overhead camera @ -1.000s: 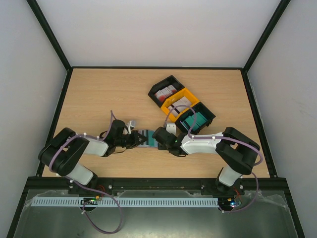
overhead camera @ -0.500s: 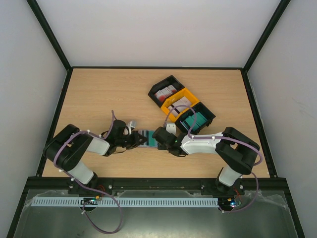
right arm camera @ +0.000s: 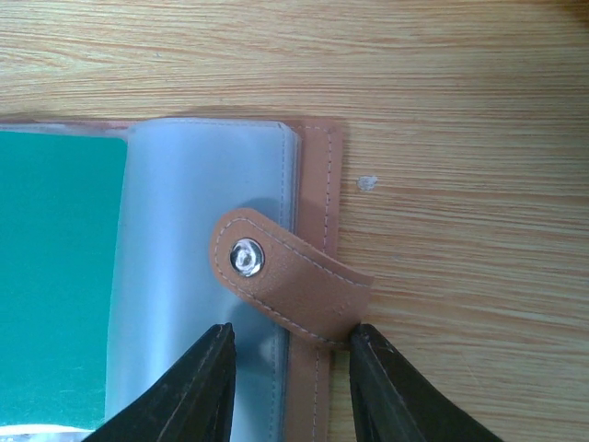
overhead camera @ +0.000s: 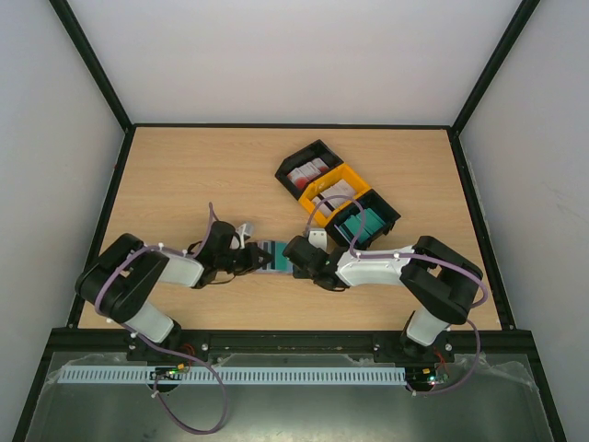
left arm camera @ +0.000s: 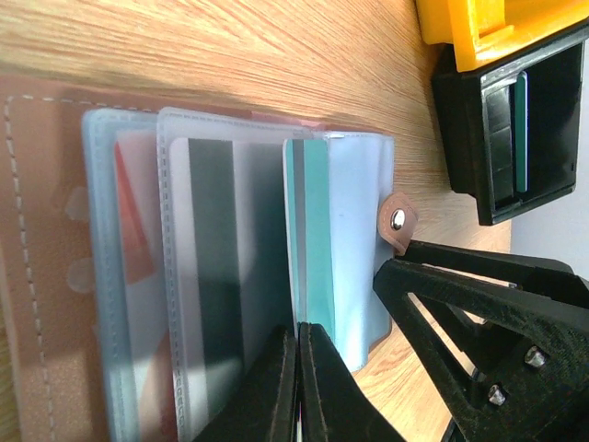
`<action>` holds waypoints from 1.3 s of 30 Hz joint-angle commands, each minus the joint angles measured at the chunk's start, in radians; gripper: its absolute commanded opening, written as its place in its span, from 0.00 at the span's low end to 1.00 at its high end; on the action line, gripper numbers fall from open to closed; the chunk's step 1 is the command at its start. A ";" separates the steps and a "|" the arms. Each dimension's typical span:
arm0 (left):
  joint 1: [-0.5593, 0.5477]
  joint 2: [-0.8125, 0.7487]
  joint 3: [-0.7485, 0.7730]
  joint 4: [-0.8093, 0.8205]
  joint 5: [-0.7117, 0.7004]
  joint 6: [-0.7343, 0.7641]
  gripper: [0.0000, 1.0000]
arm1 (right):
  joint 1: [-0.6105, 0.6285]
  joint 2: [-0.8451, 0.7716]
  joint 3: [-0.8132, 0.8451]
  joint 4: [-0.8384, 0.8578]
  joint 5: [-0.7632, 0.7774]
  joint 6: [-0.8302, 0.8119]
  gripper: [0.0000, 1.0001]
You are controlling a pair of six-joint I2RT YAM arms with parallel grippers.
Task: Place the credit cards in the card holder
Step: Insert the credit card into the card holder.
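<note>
Light-wood bench (overhead camera: pixel 184 184) is boxed in by white walls. Three trays (overhead camera: pixel 350 173) are set right of centre.

Card holder (right arm camera: pixel 320 175) is laid open on the bench between the two hands, near the trays, with its clear sleeves fanned out. Three credit cards (left arm camera: pixel 213 258) are seen in the sleeves: one red-and-white, one grey with a dark stripe, and a teal card (left arm camera: pixel 317 239) in the leaf nearest the snap strap (right arm camera: pixel 294 281).

Left hand (left arm camera: pixel 297 345): fingers are pressed together, tips set at the edge of the teal card's sleeve. It is judged to be nudging that card home or holding the leaf flat. Whether a leaf is nipped between the fingers cannot be made out.

Right hand (right arm camera: pixel 290 336): fingers are apart and the strap is straddled. One finger is touching the strap's folded end, and no clamp is seen. The hand is judged to be placed there so the holder is kept from sliding while the sleeve side is worked.

Hidden or unclear:
- Holder is cut off at the frame edge in both wrist views and mostly covered by the hands in the top view.
- How deep the teal card sits cannot be read.
- More cards are left in the trays, including a teal one in the black tray (left arm camera: pixel 460 129), but the count cannot be told.
</note>
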 commanded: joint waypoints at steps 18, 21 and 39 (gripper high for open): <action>-0.063 0.069 0.012 -0.045 0.001 0.042 0.08 | 0.004 0.032 -0.029 0.001 -0.020 0.013 0.35; -0.070 0.071 0.020 -0.048 -0.002 0.046 0.10 | 0.004 0.031 -0.032 0.001 -0.019 0.013 0.35; -0.188 0.020 0.119 -0.262 -0.228 0.097 0.31 | 0.004 -0.115 -0.054 0.040 0.054 0.053 0.44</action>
